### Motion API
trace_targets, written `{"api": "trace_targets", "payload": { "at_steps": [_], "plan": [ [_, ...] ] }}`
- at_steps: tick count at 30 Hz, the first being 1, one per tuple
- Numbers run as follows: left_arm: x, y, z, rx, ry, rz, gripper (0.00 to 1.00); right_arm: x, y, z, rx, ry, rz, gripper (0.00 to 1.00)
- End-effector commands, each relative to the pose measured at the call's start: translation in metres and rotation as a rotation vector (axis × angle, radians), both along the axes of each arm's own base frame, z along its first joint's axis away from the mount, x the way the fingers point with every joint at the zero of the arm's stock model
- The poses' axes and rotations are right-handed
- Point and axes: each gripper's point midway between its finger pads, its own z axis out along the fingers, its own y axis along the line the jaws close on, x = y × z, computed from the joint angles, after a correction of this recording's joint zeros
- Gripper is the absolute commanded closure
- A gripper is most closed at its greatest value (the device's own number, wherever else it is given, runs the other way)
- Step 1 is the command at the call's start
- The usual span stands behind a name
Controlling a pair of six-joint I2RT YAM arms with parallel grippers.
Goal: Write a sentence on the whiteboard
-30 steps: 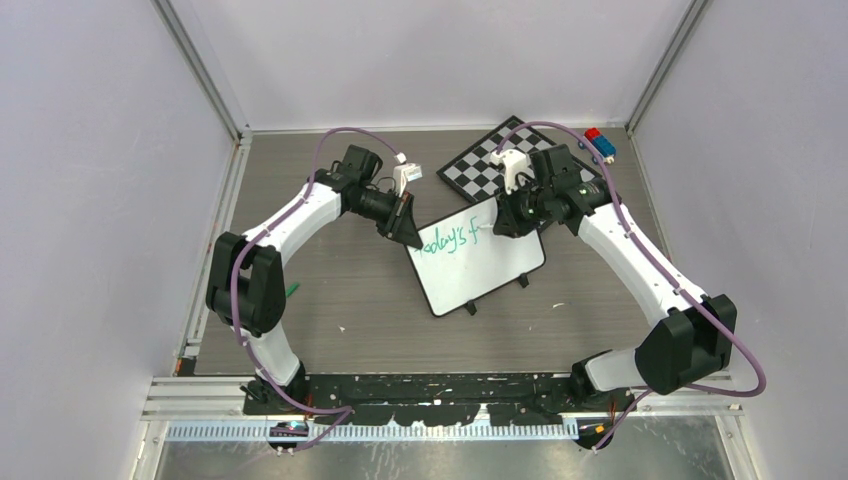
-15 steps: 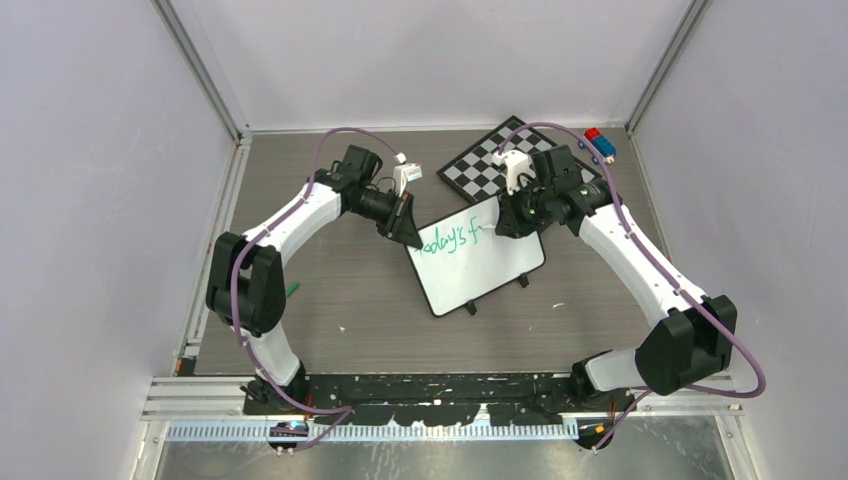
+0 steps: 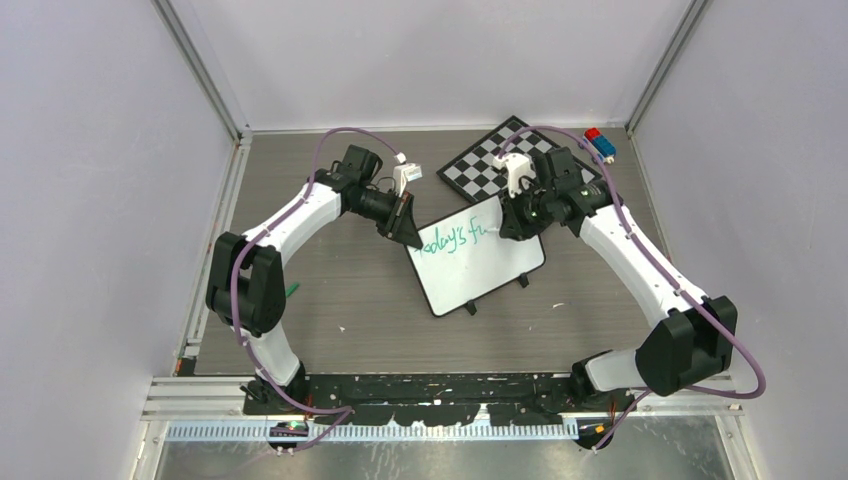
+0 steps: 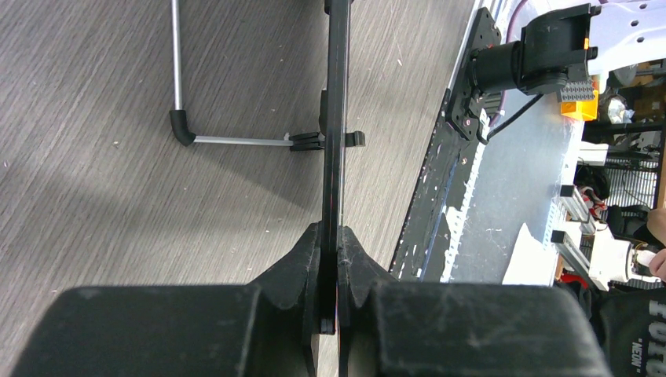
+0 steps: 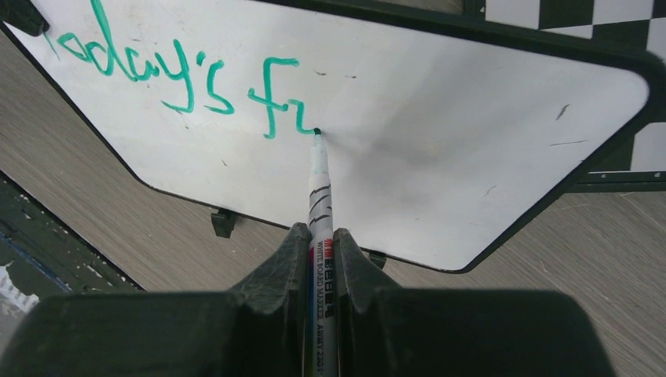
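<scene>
Since a second ago the right fingers (image 3: 515, 222) have slid a little toward the right along the whiteboard (image 3: 485, 270), and the green sentence (image 3: 455, 240) has grown from "today's f" by the start of one more letter.

From above, the whiteboard lies askew on the grey table (image 3: 340, 300), its far corner just beside the chessboard (image 3: 478, 160). The left fingers (image 3: 408, 230) sit at its left corner. The writing runs along the upper part of the board; the rest of the surface is plain white. Red and blue blocks (image 3: 600, 142) stand at the far right of the table.

At the left wrist, the left fingers (image 4: 316, 250) are pinched narrow on the whiteboard (image 4: 334, 141), seen edge-on as a thin dark strip. A thin metal leg (image 4: 179, 118) with a black tip rests on the table (image 4: 102, 204) beside it.

At the right wrist, the right fingers (image 5: 303, 251) are clamped on a marker (image 5: 320, 200), its tip touching the whiteboard (image 5: 487, 118) at the end of the last stroke. The sentence (image 5: 181, 75) reads "today's f" plus a half-formed letter, in loose green handwriting. A few small dark marks dot the white surface, which has a dark rim and rounded corners. The chessboard (image 5: 573, 12) shows past the far edge.
</scene>
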Motion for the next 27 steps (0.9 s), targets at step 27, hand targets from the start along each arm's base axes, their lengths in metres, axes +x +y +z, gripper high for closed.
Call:
{"api": "trace_targets", "payload": {
  "at_steps": [27],
  "plan": [
    [0.005, 0.0, -0.003, 0.029, -0.055, 0.008, 1.0, 0.011, -0.009, 0.019, -0.023, -0.087, -0.018, 1.0]
  ]
}}
